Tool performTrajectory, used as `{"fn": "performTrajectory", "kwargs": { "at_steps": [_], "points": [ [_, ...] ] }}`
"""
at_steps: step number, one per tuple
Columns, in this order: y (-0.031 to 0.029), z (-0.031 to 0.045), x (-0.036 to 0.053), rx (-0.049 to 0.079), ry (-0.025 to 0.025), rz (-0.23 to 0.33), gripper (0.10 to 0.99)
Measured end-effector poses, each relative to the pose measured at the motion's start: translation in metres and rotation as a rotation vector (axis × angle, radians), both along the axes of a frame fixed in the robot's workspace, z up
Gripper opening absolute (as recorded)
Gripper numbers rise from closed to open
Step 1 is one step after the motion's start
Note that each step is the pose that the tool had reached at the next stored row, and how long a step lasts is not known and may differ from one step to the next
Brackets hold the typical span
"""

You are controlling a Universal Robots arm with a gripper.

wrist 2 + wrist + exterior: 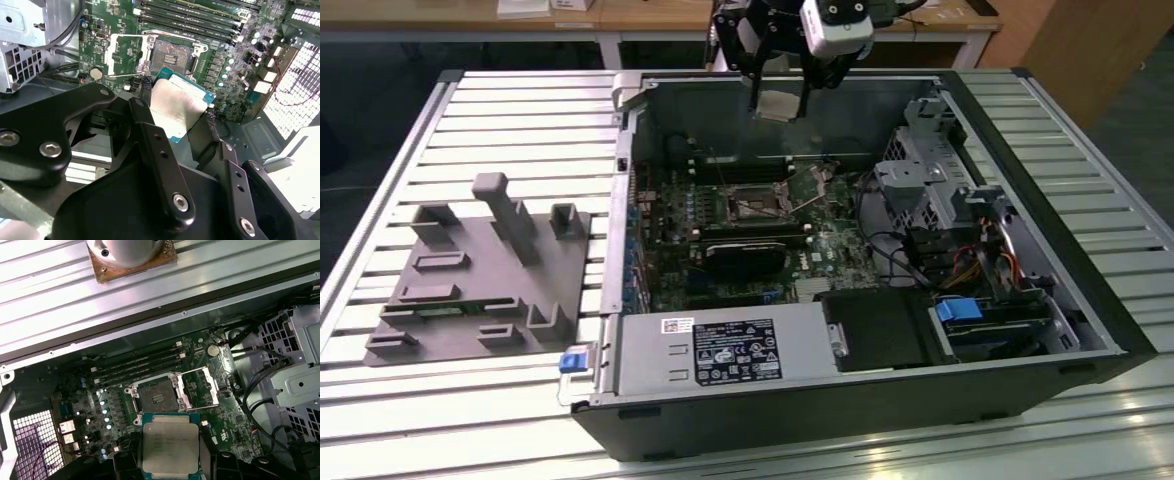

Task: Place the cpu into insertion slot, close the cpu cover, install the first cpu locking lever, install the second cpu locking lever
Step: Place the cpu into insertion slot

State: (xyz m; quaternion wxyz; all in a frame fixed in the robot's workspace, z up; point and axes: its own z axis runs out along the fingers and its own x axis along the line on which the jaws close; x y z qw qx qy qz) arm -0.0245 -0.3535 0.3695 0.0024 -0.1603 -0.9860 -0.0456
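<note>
- One slatted metal tabletop (pixel 480 110) carries everything; one grey moulded fixture (pixel 480 270) lies on it, well apart from the gripper toward the exterior view's left.
- One open computer case (pixel 854 400) lies on its side directly under the gripper, with its green motherboard (pixel 720 230) facing up.
- One arm reaches down from above the case's far edge, with its wrist pointing downward into the open case.
- One gripper (pixel 779 98) hangs in the air above the motherboard, its fingers clenched on two opposite edges of the cpu.
- One cpu (pixel 170 447), with its silver-grey top toward the first wrist view, sits between the fingers, clear of the board.
- One insertion slot (pixel 155 395) lies below the gripper, its dark centre bare and apart from the cpu.
- One cpu cover (pixel 182 392) stands swung open just beside the slot, with the board visible through its window.
</note>
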Motion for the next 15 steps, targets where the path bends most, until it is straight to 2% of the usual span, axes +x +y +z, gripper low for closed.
{"fn": "performTrajectory", "kwargs": {
  "at_steps": [15],
  "points": [
    [0.0, -0.0006, -0.0001, 0.0, 0.0, -0.093, 0.537]
  ]
}}
